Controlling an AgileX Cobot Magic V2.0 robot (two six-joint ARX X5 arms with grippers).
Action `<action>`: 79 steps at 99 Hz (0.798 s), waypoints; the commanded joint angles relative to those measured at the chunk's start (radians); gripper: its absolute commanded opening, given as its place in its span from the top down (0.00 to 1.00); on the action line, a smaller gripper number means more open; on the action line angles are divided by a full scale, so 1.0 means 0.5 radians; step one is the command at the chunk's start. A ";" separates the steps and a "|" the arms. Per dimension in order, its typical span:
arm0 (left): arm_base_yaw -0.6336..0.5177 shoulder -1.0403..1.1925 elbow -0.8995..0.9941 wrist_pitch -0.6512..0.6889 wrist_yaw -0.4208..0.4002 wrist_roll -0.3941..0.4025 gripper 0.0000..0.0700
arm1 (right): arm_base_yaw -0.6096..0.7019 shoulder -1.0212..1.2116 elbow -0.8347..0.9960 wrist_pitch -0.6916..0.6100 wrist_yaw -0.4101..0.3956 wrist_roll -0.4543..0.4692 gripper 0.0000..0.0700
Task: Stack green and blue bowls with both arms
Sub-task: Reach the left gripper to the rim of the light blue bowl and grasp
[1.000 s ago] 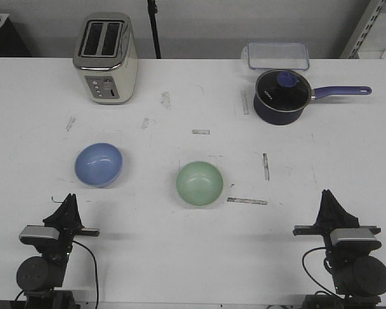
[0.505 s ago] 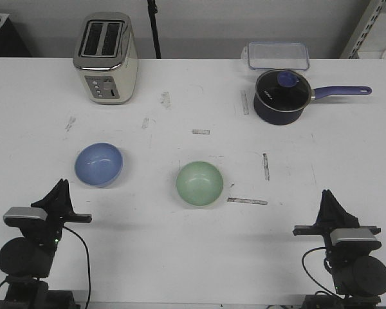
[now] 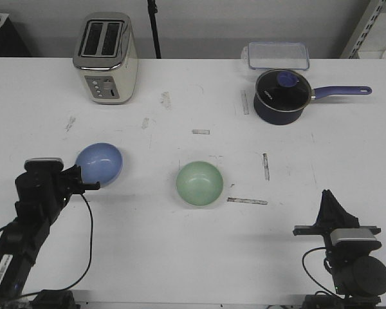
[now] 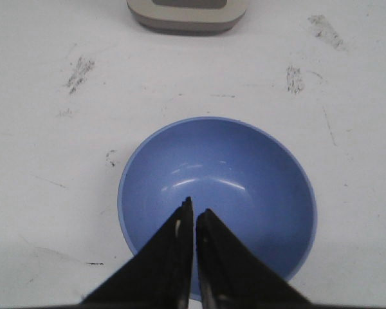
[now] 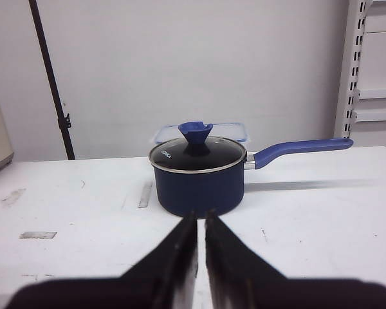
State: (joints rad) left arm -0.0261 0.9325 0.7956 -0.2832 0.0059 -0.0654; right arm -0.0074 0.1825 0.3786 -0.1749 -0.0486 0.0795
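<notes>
The light blue bowl (image 3: 103, 161) sits empty on the white table at the left; it fills the left wrist view (image 4: 244, 174). The pale green bowl (image 3: 199, 183) sits empty near the table's middle. My left gripper (image 3: 92, 185) is shut and empty, hovering over the blue bowl's near left rim, with its tips (image 4: 194, 206) above the bowl's inside. My right gripper (image 3: 329, 195) is shut and empty, high above the table at the front right, far from both bowls. In the right wrist view its tips (image 5: 200, 215) point toward the saucepan. No bowl shows there.
A cream toaster (image 3: 106, 58) stands at the back left. A dark navy saucepan (image 3: 280, 96) with a purple handle and glass lid stands at the back right, with a clear lidded container (image 3: 278, 55) behind it. Tape scraps (image 3: 247, 201) lie on the table.
My left arm has risen from the front left and moved forward to the blue bowl's near rim. The right arm and both bowls have not moved.
</notes>
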 commanded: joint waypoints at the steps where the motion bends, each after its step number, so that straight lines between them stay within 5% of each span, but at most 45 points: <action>1: 0.004 0.115 0.133 -0.052 0.003 -0.059 1.00 | 0.003 -0.001 0.004 0.021 0.007 0.019 0.98; 22: 0.025 0.440 0.546 -0.504 0.004 -0.325 1.00 | 0.003 -0.001 0.004 0.021 0.007 0.019 0.98; 49: 0.192 0.862 1.048 -1.164 0.004 -0.288 1.00 | 0.003 -0.001 0.004 0.021 0.007 0.019 0.98; 69: 0.372 1.113 1.209 -1.357 0.085 -0.258 0.99 | 0.003 -0.001 0.004 0.021 0.007 0.019 0.98; 79: 0.438 1.201 1.209 -1.357 0.241 -0.253 0.87 | 0.003 -0.001 0.004 0.021 0.007 0.019 0.98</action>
State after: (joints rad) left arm 0.1802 1.5005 1.3830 -0.9543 0.0795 -0.2012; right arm -0.0071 0.1825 0.3786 -0.1749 -0.0486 0.0795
